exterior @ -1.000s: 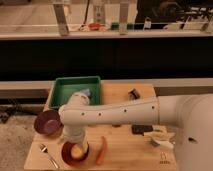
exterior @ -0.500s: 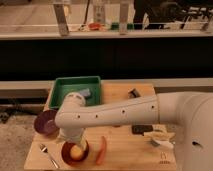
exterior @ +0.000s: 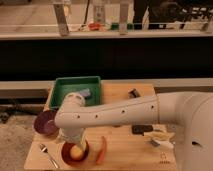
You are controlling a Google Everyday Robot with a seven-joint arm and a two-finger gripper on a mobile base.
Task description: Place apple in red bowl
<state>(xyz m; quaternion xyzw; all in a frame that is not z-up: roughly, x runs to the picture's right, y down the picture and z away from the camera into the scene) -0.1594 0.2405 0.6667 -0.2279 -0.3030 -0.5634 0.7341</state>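
The white arm reaches in from the right and bends sharply down at its elbow on the left. Its gripper hangs low near the front-left corner, pointing downward.

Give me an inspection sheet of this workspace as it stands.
Surface: wooden table.
Job's things: apple sits inside red bowl at the front left.
Clutter: purple bowl left of the arm; green tray behind; fork; orange carrot-like item; dark and pale items at right.
End effector: end effector low over the red bowl, at the apple.
Cables: nothing seen.
Surroundings: dark shelf and rail behind the table.
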